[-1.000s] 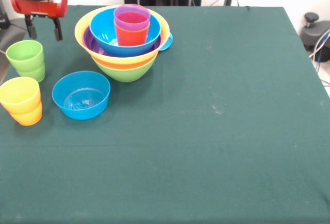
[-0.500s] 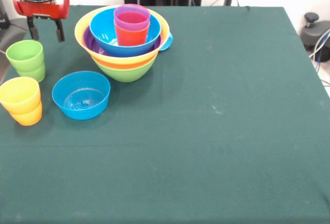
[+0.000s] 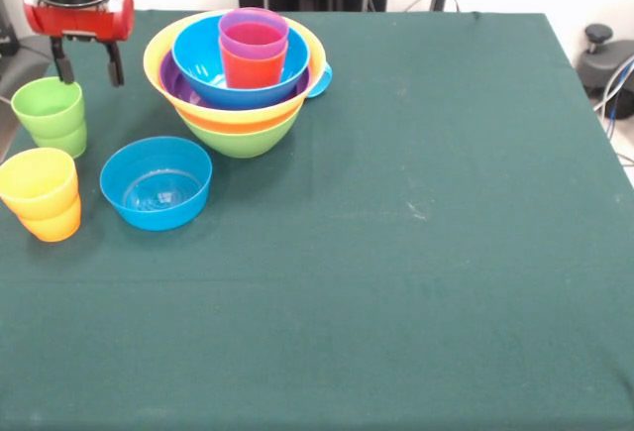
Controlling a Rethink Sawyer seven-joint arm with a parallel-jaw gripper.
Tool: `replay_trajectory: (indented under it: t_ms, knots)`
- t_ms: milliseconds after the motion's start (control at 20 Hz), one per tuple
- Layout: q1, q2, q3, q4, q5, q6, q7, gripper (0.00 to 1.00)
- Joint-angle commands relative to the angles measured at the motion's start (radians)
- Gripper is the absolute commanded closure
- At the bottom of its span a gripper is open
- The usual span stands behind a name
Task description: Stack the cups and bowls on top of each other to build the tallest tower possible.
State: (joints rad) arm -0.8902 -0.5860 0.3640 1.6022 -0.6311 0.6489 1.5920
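Observation:
The tower (image 3: pixel 239 74) stands at the table's far left: a lime green bowl (image 3: pixel 241 134) at the base, then yellow, purple and a big blue bowl (image 3: pixel 213 79), with a purple cup (image 3: pixel 254 33) over an orange cup (image 3: pixel 252 66) inside. A light blue cup (image 3: pixel 321 80) peeks out behind it. A smaller blue bowl (image 3: pixel 157 181) sits alone in front. A green cup (image 3: pixel 51 114) and a yellow cup (image 3: pixel 38 185) stand at the left edge. My gripper (image 3: pixel 89 66) is open, empty, just above and behind the green cup.
The green table's left edge (image 3: pixel 8 139) runs close beside the green and yellow cups. A black stand (image 3: pixel 606 59) sits off the table's right side.
My gripper has moved slightly down toward the green cup. The cups and bowls have not moved.

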Motion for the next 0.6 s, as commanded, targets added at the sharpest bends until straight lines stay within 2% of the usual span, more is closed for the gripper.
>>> replay_trajectory:
  t_ms: [50,600]
  knots:
    - [0.011,0.079,0.099,-0.096,-0.019,0.094,-0.22,0.0]
    - [0.005,0.099,0.123,-0.141,-0.025,0.135,-0.249,0.0]
